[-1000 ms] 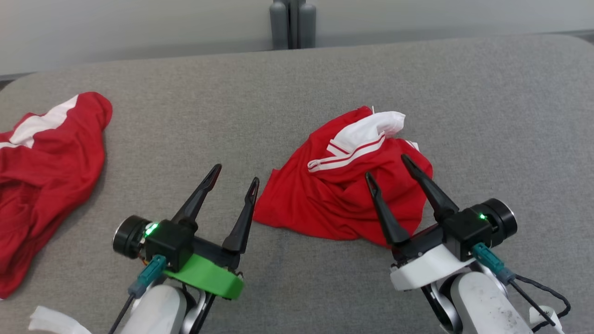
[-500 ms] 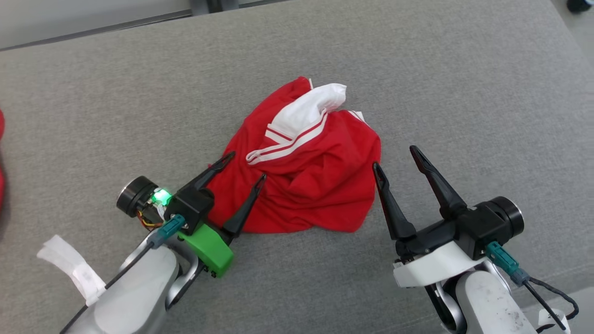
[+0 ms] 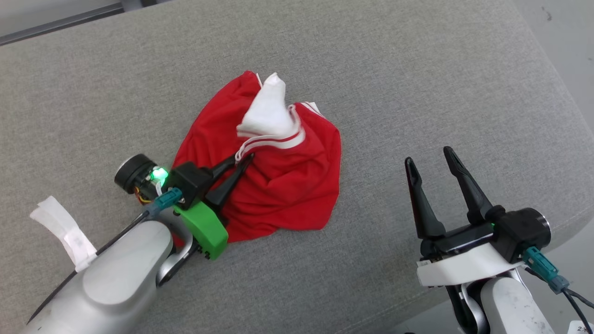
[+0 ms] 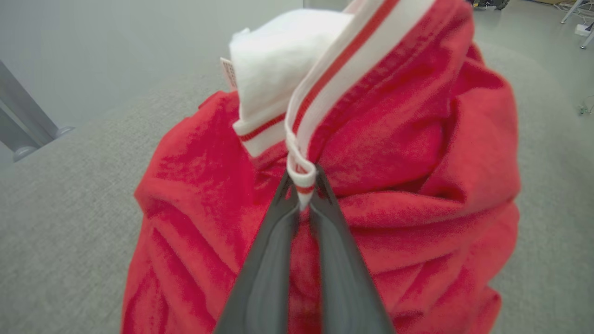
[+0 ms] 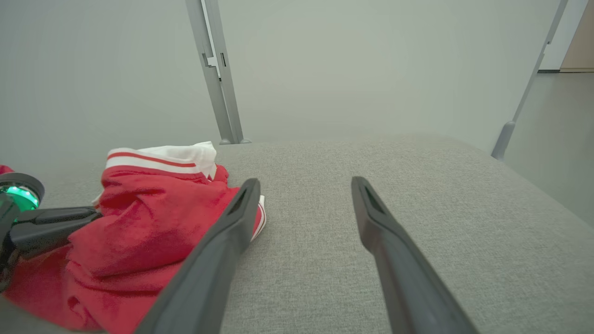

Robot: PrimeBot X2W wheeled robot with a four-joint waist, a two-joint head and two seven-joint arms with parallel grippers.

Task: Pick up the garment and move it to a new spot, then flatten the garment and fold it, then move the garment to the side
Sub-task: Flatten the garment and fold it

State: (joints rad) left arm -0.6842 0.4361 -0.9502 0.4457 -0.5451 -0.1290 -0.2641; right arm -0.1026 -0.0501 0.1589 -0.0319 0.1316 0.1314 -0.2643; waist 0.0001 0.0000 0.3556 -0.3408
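Garment (image 3: pixel 283 185) is bunched mid-surface (image 3: pixel 441 74). Your left gripper (image 3: pixel 246 160) sits at the garment's near-left side, jaws pinching only the striped hem (image 4: pixel 301 169). Your right gripper (image 3: pixel 428 157) is well right of the garment, jaws spread and holding nothing. Risk: it's a thin bite, so the hem could slip out on lift, or the bundle could drag and twist. Left wrist view shows the hem loop between the tips; head view can't resolve that bite.
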